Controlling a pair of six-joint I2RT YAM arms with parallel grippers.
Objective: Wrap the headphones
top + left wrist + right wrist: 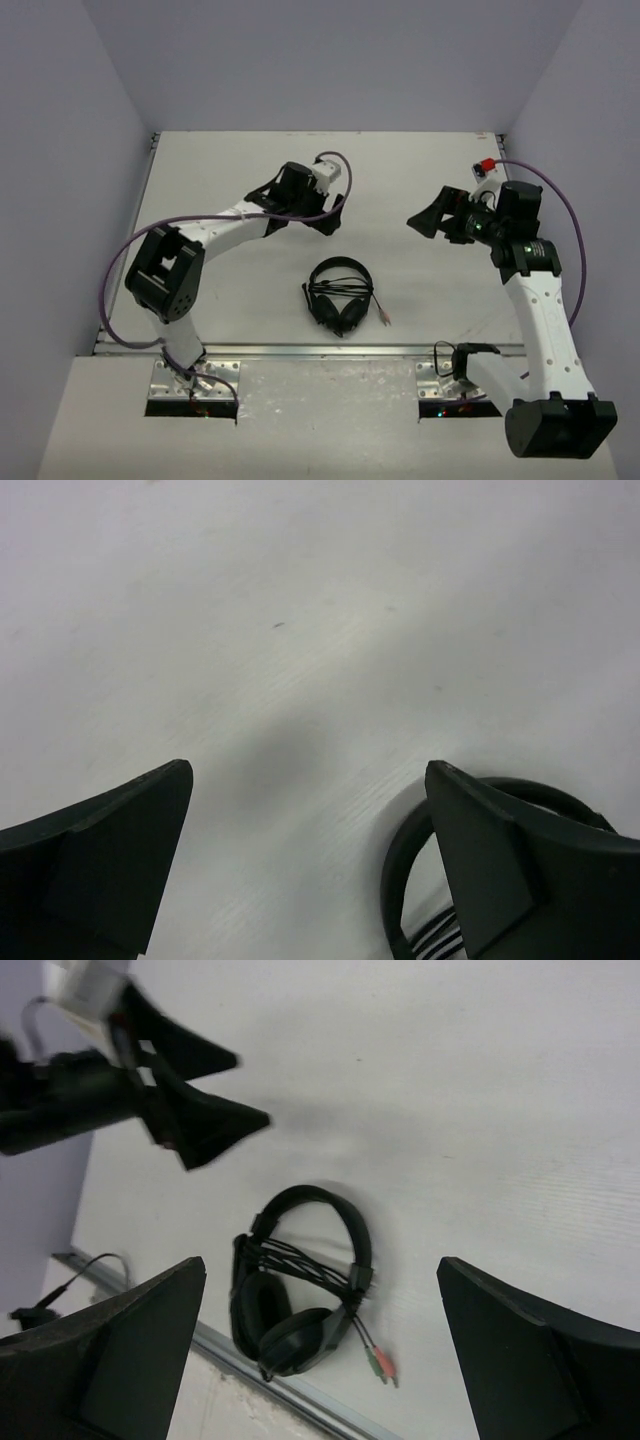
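Observation:
The black headphones (340, 295) lie flat near the table's front edge, between the two arms. Their thin cable is wound across between the headband ends, and the green and pink plugs (380, 1365) stick out to the right. They show whole in the right wrist view (300, 1290). Only part of the headband (398, 870) shows in the left wrist view. My left gripper (305, 228) is open and empty, hovering just behind the headband. My right gripper (430, 222) is open and empty, raised off to the right and apart from the headphones.
A metal rail (330, 350) runs along the table's near edge, just in front of the earcups. Purple robot cables (575, 240) loop beside each arm. A red connector (487, 165) sits at the back right. Purple walls enclose the table on three sides.

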